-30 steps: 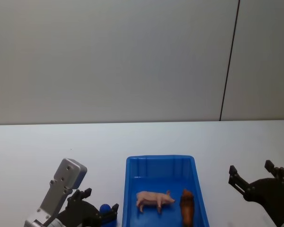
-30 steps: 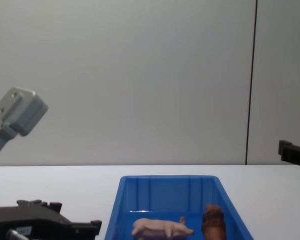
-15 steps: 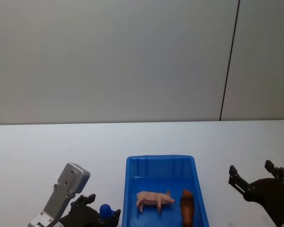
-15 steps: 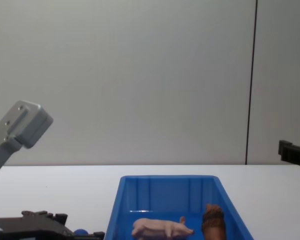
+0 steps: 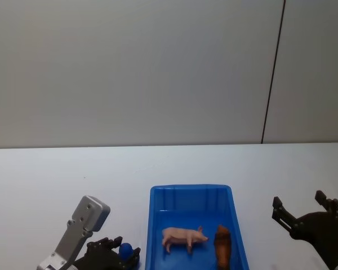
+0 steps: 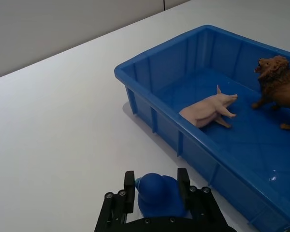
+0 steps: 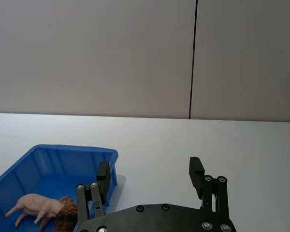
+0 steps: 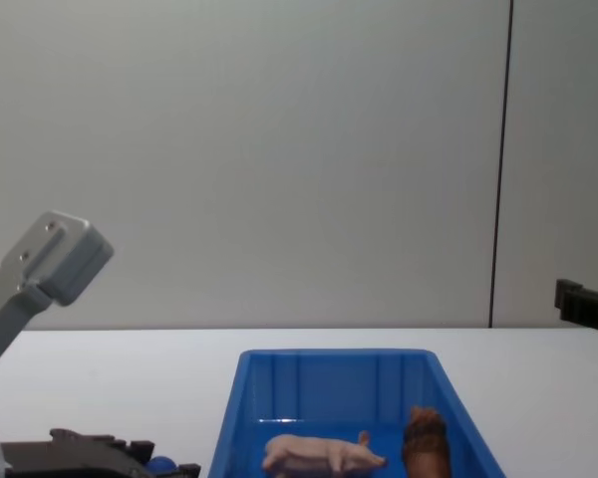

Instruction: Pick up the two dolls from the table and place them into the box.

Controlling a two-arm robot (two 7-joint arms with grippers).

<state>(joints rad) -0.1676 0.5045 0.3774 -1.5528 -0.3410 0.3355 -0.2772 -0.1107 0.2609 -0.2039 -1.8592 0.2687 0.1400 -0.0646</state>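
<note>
Inside the box (image 5: 155, 225) stand two dolls — pig (image 6: 209, 108) and brown lion (image 6: 279, 89). Left gripper (image 6: 156, 191), beside it, closes on a blue toy (image 6: 157, 196); right gripper (image 7: 150, 186) hovers agape, empty. Best release the toy inside the box — gently.

Left pincer sinks lower beside the box — toy now between its fingers

Over the last second the left pincer (image 5: 114, 254) has slid down toward the near edge of the desk (image 5: 56, 180), just left of the box (image 5: 153, 225); its grey wrist block (image 8: 65, 254) now sits lower in the chest view. The small blue toy stayed where it was — the two dark fingers (image 6: 129, 186) are only now closing on it.
</note>
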